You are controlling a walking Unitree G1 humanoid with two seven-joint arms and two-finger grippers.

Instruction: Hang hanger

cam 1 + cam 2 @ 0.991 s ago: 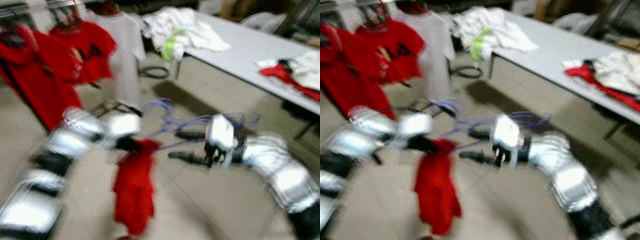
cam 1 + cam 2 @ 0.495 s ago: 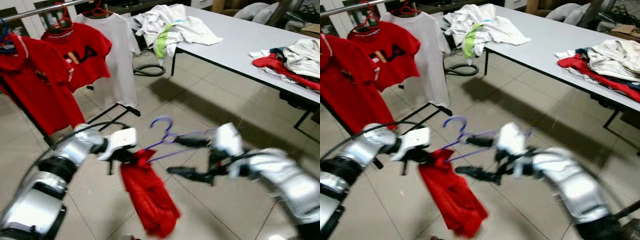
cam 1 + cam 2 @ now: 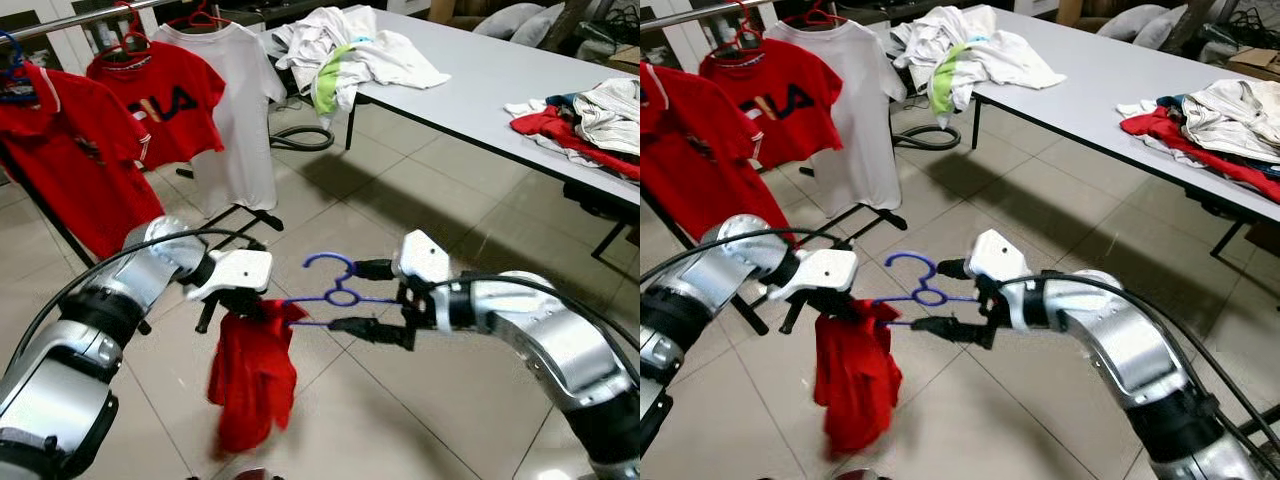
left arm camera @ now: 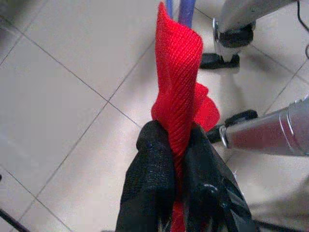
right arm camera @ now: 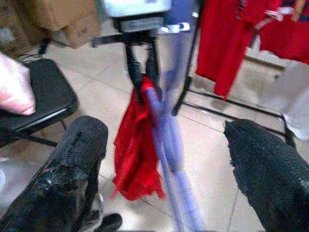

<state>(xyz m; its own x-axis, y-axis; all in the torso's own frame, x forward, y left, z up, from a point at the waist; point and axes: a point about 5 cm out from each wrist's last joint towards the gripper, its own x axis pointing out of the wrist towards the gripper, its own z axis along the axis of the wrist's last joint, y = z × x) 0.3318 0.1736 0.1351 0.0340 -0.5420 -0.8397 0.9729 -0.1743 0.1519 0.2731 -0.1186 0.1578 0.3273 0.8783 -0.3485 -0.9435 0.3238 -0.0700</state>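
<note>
Hanger: a purple hanger (image 3: 335, 292) hung in the air above the tiled floor (image 3: 420, 200), level, between the two grippers, its hook pointing up.
Left gripper: the left gripper (image 3: 243, 301) had its jaws clenched on the red garment (image 3: 250, 375) at the hanger's left end; in the left wrist view the black fingers (image 4: 153, 179) pinched a fold of red cloth with the purple wire just past it.
Right gripper: the right gripper (image 3: 372, 298) stood at the hanger's right end with jaws spread, one finger above the wire and one below; in the right wrist view the fingers (image 5: 72, 174) flanked the blurred purple wire. Whether they touched the wire could not be told.
Red garment: it drooped from the hanger's left end toward the floor, bunched and narrow.
Clothes rack: a rack (image 3: 90, 15) stood beyond the hanger, on the robot's left, carrying red shirts (image 3: 160, 100) and a white shirt (image 3: 240, 110).
Surface: a white surface (image 3: 500, 90) stood beyond the hanger, on the robot's right, with a pile of white clothes (image 3: 350, 50) at its far end and another heap (image 3: 590, 115) nearer.
</note>
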